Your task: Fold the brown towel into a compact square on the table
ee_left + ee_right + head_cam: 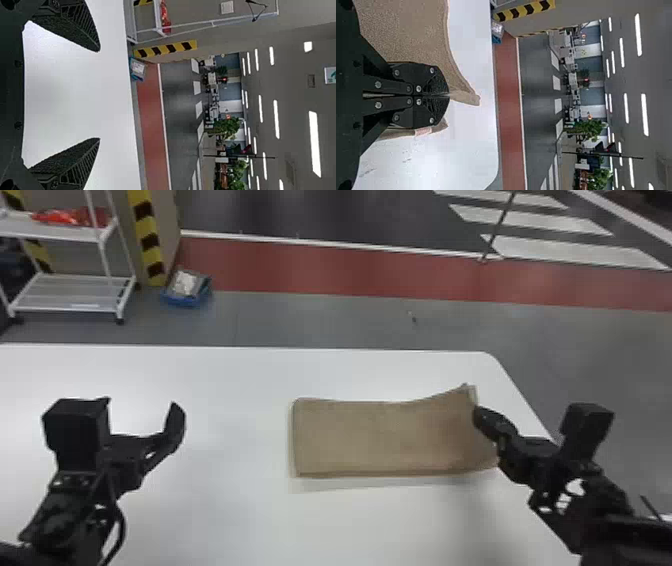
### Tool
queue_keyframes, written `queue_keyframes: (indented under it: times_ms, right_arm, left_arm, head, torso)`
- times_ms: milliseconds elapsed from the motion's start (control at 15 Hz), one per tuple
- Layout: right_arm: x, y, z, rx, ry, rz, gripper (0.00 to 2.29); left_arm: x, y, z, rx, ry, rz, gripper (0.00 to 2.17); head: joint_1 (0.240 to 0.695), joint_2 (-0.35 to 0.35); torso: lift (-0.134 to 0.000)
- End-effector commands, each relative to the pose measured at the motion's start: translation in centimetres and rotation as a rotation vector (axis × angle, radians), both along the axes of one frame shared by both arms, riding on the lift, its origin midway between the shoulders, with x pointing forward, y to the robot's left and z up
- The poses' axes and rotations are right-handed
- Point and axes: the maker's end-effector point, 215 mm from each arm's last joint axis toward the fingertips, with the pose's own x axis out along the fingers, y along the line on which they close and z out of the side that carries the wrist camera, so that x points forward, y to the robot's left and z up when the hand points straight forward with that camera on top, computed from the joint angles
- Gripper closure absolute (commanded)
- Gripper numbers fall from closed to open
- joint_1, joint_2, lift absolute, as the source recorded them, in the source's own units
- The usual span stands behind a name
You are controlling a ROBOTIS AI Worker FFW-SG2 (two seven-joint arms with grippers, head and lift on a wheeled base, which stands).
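"On the white table [225,515], toward its right side: your brown towel [380,437], right?"

"Yep. You've got it in a long folded strip, long sides running left to right. Left end flat, right end raised, with a peaked far corner."

"Your right gripper [480,417]?"

"At that right end. In its wrist view, your right gripper [449,95] is clenched, towel edge pinched between the fingertips, a bit of cloth poking out past them."

"And your left gripper [141,404]?"

"Above the table's left part, well apart from the towel. Fingers released, spread wide, nothing between them."

"Backdrop?"

"Beyond your table: white rack [75,310] on the floor at the left, striped pillar [150,240] just beside it, blue bin [186,299] near the pillar's foot."
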Motion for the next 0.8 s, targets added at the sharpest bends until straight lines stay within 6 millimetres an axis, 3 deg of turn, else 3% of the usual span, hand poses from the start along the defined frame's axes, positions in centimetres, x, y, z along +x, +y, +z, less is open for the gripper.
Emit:
queue_keyframes:
  times_ms: [0, 133, 467, 533, 733]
  right_arm:
    - [-0.3, -0.9, 3.0, 0.004, -0.036, -0.01, 1.45]
    - [-0.7, -2.6, 3.0, -0.006, -0.023, -0.033, 1.45]
    - [-1.6, -4.8, -1.3, -0.003, 0.03, -0.073, 1.45]
    - [-1.4, -4.5, -1.3, 0.02, 0.027, -0.063, 1.45]
    - [-0.8, -3.1, 2.3, 0.016, -0.016, -0.035, 1.45]
  left_arm:
    - [0.2, 0.2, -0.1, 0.002, 0.001, 0.003, 0.08]
    - [0.2, 0.1, -0.4, 0.0, 0.006, 0.001, 0.08]
    - [0.3, 0.2, -1.1, 0.003, 0.018, 0.002, 0.08]
    - [0.3, 0.3, -1.2, 0.004, 0.02, 0.004, 0.08]
    - [0.4, 0.3, -1.2, 0.005, 0.019, 0.004, 0.08]
  head:
    - [0.695, -0.191]
    - [0.695, -0.195]
    - [0.695, -0.229]
    - [0.695, -0.232]
    - [0.695, -0.234]
  torso:
    - [-0.125]
    - [-0.125]
    - [-0.125]
    - [-0.125]
    - [-0.125]
